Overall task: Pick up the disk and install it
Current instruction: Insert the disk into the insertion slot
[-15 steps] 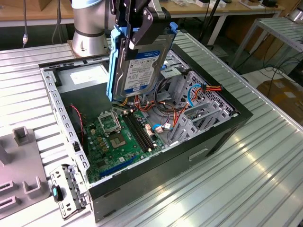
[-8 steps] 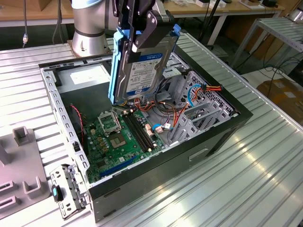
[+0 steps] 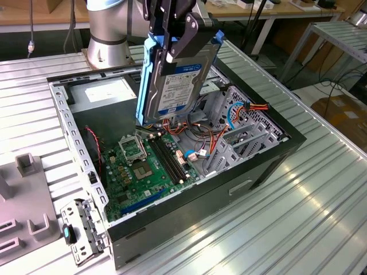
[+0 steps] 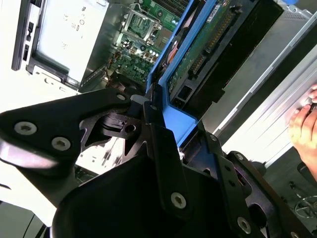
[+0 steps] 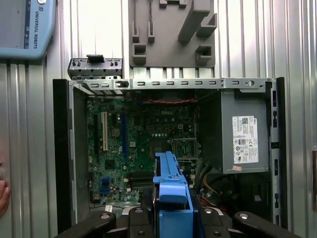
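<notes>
The gripper [image 3: 179,35] has its fingers pinched on the top end of the disk [image 3: 178,77]. It holds the drive on edge, label towards the exterior camera, blue side rails running up and down. The drive hangs over the open computer case [image 3: 189,213], above the motherboard [image 3: 143,166] and between the power supply [image 3: 106,91] at the case's back corner and the drive cage [image 3: 241,143] at its front. Its lower end is near the bundle of cables [image 3: 252,107] inside the case, but I cannot tell whether they touch. In my judgement the pick-up is done and the install is in hand, with nothing seated yet. Seating it would call for turning the drive to match the cage's opening, lining the rails with its guides, and keeping clear of the loose cables. A person's hand [image 4: 302,124] rests just outside the case.
</notes>
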Tool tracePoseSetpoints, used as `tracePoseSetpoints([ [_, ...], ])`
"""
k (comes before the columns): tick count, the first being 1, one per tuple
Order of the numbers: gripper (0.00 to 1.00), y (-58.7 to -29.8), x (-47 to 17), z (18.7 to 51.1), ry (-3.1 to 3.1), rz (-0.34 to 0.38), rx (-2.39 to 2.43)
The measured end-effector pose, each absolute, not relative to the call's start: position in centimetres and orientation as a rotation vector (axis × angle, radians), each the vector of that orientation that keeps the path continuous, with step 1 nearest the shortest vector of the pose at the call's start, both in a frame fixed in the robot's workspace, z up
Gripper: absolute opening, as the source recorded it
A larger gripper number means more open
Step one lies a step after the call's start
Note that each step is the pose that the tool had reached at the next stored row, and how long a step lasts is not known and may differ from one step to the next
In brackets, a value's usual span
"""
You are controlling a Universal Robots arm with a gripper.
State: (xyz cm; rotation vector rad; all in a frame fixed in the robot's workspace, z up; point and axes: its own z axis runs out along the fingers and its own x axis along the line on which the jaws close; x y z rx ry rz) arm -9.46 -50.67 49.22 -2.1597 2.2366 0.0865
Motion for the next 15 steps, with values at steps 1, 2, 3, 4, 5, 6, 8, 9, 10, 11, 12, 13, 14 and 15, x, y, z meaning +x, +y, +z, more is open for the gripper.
tracePoseSetpoints([
  [1, 0.37, -50.7, -9.4, 49.2, 2.237, 0.086, -2.160],
  [2, 0.37, -50.7, -9.3, 49.2, 2.237, 0.086, -2.160],
  [3, 0.37, -50.7, -9.2, 49.2, 2.237, 0.086, -2.160],
  [4, 0.37, -50.7, -9.2, 49.2, 2.237, 0.086, -2.160],
  [5, 0.37, -50.7, -9.1, 49.2, 2.237, 0.086, -2.160],
  [6, 0.37, -50.7, -9.0, 49.2, 2.237, 0.086, -2.160],
  [8, 0.37, -50.9, -9.0, 49.2, 2.237, 0.086, -2.160],
  [9, 0.37, -51.1, -9.0, 49.2, 2.237, 0.086, -2.160],
  [10, 0.37, -51.3, -9.0, 49.2, 2.237, 0.086, -2.160],
  [11, 0.37, -51.4, -9.0, 49.2, 2.237, 0.086, -2.160],
  [12, 0.37, -51.6, -9.0, 49.2, 2.237, 0.086, -2.160],
  [13, 0.37, -51.8, -8.9, 49.2, 2.237, 0.086, -2.160],
  [14, 0.37, -51.9, -8.8, 49.2, 2.237, 0.085, -2.160],
  [15, 0.37, -52.0, -8.7, 49.2, 2.238, 0.084, -2.161],
])
